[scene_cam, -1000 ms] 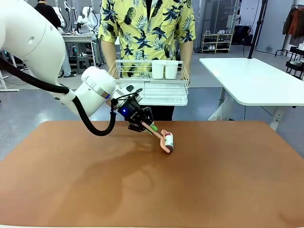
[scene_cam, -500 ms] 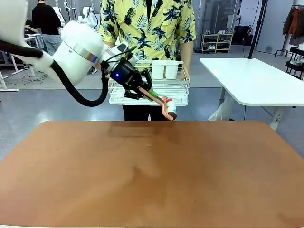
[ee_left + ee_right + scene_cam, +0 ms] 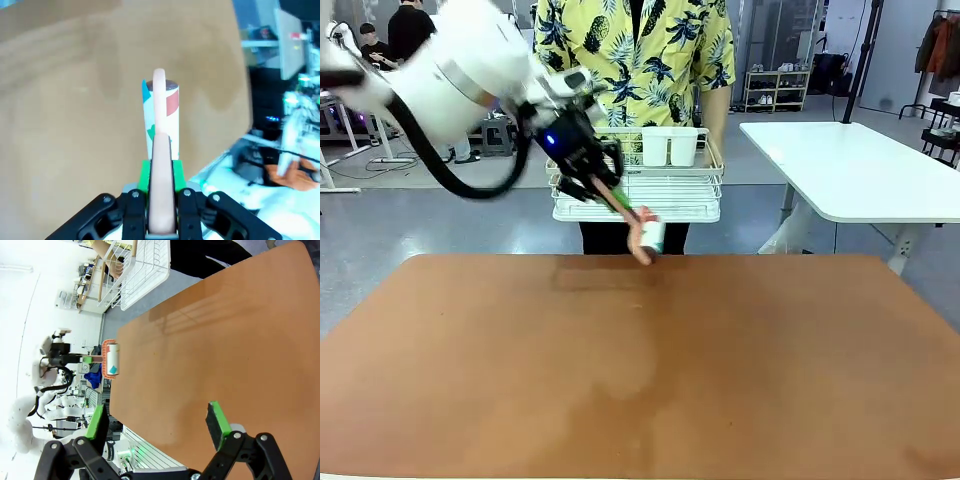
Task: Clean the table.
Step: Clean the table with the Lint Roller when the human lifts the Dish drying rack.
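Front view: the lint roller (image 3: 648,236) is gripped by its pink handle in the left gripper (image 3: 608,193) and held clear above the far edge of the table (image 3: 740,370) — just in front of a white wire rack (image 3: 665,208) at a person (image 3: 630,50)'s waist.

Left wrist view: the green pads (image 3: 144,176) are seen clamped on the handle, the brown top beneath.

Right wrist view: the right gripper (image 3: 157,420) is shown with its fingers wide apart — over the table's near part, nothing between them.

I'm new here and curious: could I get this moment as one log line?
left gripper: shut on lint roller, held in air off table | right gripper: open
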{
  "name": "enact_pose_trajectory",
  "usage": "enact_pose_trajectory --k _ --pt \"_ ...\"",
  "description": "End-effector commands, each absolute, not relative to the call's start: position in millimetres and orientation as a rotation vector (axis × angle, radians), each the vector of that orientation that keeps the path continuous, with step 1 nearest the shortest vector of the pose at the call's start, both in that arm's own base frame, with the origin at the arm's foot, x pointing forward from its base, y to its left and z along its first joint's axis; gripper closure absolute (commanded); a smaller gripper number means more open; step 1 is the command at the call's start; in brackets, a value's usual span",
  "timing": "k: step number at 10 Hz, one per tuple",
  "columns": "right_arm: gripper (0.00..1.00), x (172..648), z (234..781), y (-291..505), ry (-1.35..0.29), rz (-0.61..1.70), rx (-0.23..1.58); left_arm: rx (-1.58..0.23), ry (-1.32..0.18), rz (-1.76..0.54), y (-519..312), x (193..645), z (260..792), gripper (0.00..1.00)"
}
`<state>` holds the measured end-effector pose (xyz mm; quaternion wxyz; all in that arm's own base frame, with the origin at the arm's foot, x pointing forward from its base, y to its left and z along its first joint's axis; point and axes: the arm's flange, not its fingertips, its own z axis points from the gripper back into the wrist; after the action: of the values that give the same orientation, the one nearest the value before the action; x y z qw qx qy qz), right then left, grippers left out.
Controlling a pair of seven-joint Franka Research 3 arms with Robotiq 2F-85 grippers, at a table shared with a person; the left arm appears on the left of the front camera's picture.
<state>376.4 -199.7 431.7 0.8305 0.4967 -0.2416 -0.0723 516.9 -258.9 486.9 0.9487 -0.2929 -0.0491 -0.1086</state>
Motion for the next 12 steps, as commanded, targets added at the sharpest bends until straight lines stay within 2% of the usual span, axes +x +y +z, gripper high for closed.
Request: enact_pose_trajectory --k 1,2,3,5,7,8,9,12 --pt "0.0 376.7 434.7 -199.1 -0.53 -0.144 1.066 -0.272 -0.134 -0.162 -193.1 491.0 570.5 0.79" --pt "0.0 376.7 434.7 -199.1 -0.53 -0.144 1.066 -0.196 -0.147 -0.068 -151.2 476.9 588.6 0.79" --pt "0.0 376.7 434.7 -199.1 -0.53 -0.144 1.066 -0.121 -0.096 -0.008 -107.9 453.5 600.0 0.79" --pt "0.0 376.7 434.7 -199.1 -0.53 -0.144 1.066 -0.15 -0.183 0.043 -41.5 413.4 599.7 0.79" --pt "0.0 376.7 434.7 -199.1 -0.53 -0.144 1.066 -0.166 -0.249 0.099 -16.6 385.5 586.1 0.79" --pt "0.0 376.7 434.7 -199.1 -0.53 -0.144 1.066 -0.149 -0.278 0.109 -15.6 383.7 587.7 0.79" --pt "0.0 376.7 434.7 -199.1 -0.53 -0.144 1.066 -0.143 -0.189 0.11 -7.7 397.1 601.0 0.79" --pt "0.0 376.7 434.7 -199.1 -0.53 -0.144 1.066 -0.143 -0.189 0.11 -7.7 397.1 601.0 0.79"
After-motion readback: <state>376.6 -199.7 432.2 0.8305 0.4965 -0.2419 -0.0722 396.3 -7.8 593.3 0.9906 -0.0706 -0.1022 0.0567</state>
